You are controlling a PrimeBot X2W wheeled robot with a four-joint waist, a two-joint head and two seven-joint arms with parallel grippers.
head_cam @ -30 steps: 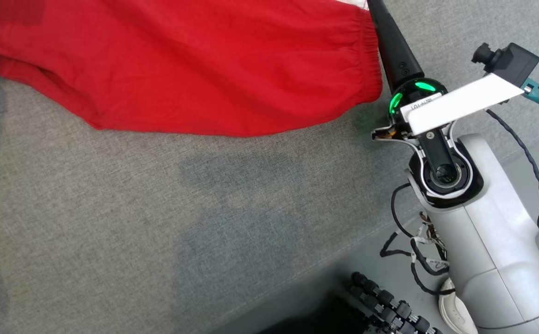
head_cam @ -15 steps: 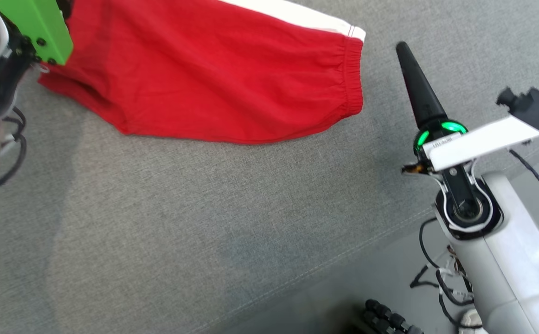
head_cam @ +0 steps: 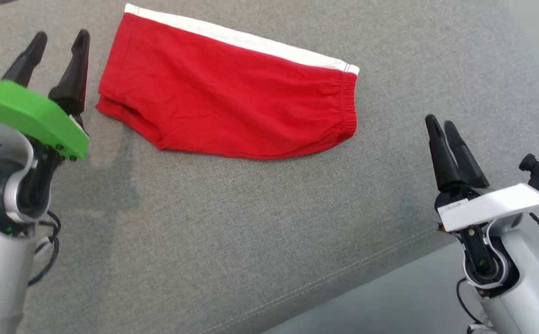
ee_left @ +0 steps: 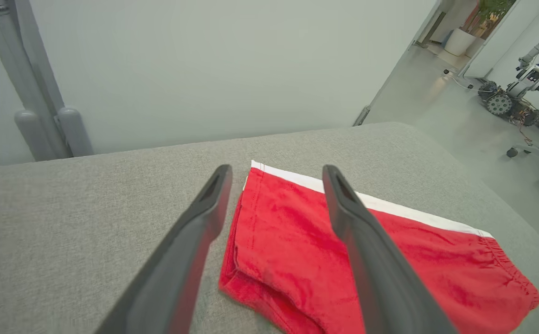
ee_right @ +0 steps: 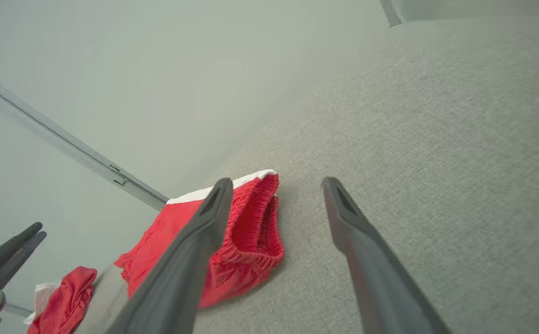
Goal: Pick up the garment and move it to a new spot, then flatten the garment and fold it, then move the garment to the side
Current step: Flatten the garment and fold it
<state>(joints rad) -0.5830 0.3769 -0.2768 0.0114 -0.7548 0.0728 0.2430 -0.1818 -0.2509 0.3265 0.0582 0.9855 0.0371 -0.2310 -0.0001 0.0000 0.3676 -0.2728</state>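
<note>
Grey fabric cushion (head_cam: 251,222) under everything, pale floor (head_cam: 390,306) past its near right edge. Left gripper (head_cam: 61,36) is at upper left of the head view, fingers spread wide with nothing between them. Its tips sit just beside the left hem of the garment (head_cam: 232,102); they are raised clear of it. A green cover (head_cam: 28,116) sits on that wrist. Right gripper (head_cam: 439,122) is at the right, also released and empty, with the spread clear in the right wrist view. It is near the garment's gathered waistband (head_cam: 348,106) but apart from it, and has a white bracket (head_cam: 492,206) behind the fingers.

The garment is red shorts, lying flat on the cushion between the two grippers, upper middle of the head view. A white stripe (head_cam: 251,41) runs along its far edge and the waistband end points to the robot's right. Slight wrinkles, doubled layers visible at the left hem.

Right wrist view shows a second red-and-white cloth (ee_right: 65,299) low at left; what it rests on is unclear. Left wrist view shows a plain wall (ee_left: 204,69) and another robot (ee_left: 524,83) far off.
</note>
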